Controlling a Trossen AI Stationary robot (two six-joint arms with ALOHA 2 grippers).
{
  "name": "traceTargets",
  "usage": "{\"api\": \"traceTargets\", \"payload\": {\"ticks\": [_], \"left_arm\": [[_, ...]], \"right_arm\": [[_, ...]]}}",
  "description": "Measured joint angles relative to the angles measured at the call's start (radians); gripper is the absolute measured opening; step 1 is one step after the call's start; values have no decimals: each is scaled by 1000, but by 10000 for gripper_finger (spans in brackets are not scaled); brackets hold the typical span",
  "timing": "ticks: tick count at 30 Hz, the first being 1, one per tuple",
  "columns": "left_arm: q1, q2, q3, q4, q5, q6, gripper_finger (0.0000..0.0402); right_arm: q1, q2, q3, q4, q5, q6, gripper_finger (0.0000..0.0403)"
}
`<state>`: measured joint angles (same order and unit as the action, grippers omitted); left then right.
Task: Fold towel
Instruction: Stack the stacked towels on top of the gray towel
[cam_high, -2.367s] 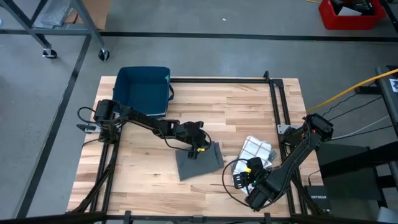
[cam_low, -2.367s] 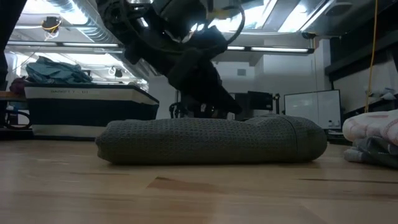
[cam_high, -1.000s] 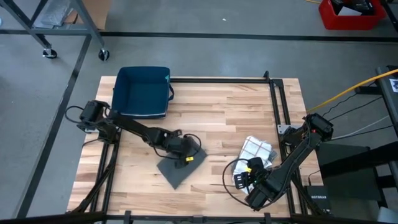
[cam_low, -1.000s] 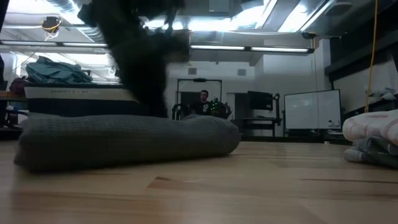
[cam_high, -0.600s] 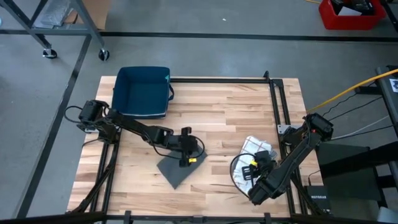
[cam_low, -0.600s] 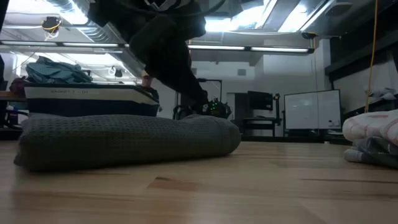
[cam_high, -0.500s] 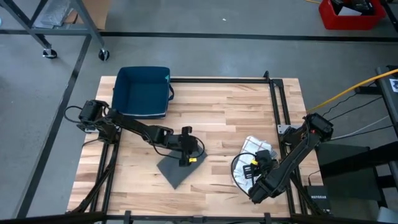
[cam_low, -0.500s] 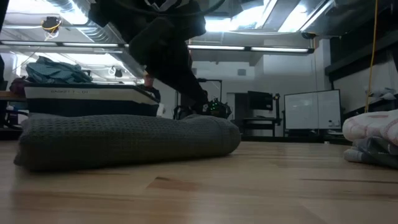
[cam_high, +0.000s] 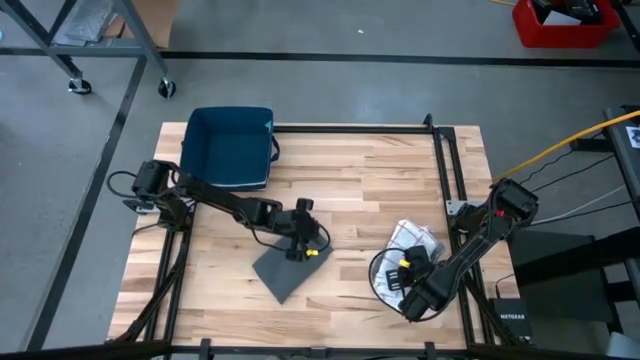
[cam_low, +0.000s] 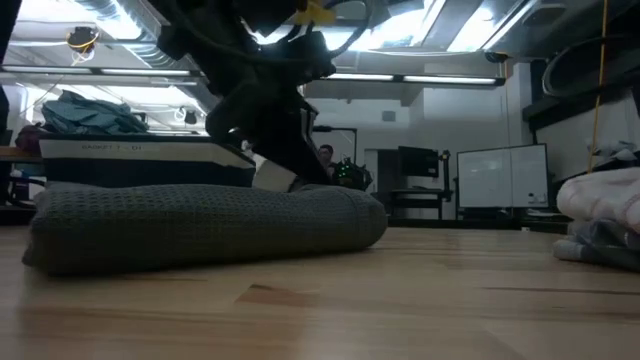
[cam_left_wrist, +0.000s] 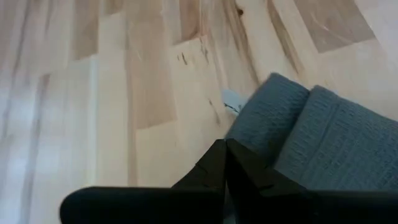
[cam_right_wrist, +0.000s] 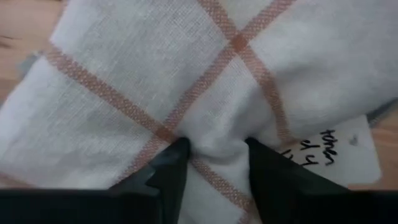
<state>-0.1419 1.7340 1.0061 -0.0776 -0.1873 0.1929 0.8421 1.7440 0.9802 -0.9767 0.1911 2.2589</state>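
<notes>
Grey towel (cam_high: 279, 272) folded, lower centre of table (cam_high: 380, 170). Left gripper (cam_high: 298, 247) clenched, empty, just above its upper edge; could snag fold, drag it open. Right gripper (cam_right_wrist: 211, 163) pinching checked cloth (cam_high: 412, 242), lower right; shallow bite may slip or lift whole pile.

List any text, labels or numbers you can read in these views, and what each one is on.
Handwriting on the white tag of the white checked towel: there, but not legible.
Printing on the white strip along the dark bin in the low view: too blurred to read.
Small tag on the grey towel: no readable text.
</notes>
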Motion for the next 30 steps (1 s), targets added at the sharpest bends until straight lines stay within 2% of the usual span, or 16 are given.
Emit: {"api": "traceTargets", "payload": {"ticks": [7,11,14,18,22,26,30], "left_arm": [[42,-9,1,12,1,-6,3],[52,-9,1,9,2,-50,3],[51,-9,1,11,2,-92,3],[52,-9,1,11,15,-215,3],[72,-9,1,12,158,-369,4],[102,-9,1,30,313,-448,19],[113,-9,1,128,347,-454,58]], "right_arm": [[-31,4,-7,122,163,-16,119],[-67,9,-10,258,279,-56,115],[-92,10,-10,338,318,-108,115],[-97,11,11,355,416,-158,115],[-97,7,56,320,528,-174,115],[-97,3,135,223,534,-191,115],[-97,2,224,125,517,-228,115]]}}
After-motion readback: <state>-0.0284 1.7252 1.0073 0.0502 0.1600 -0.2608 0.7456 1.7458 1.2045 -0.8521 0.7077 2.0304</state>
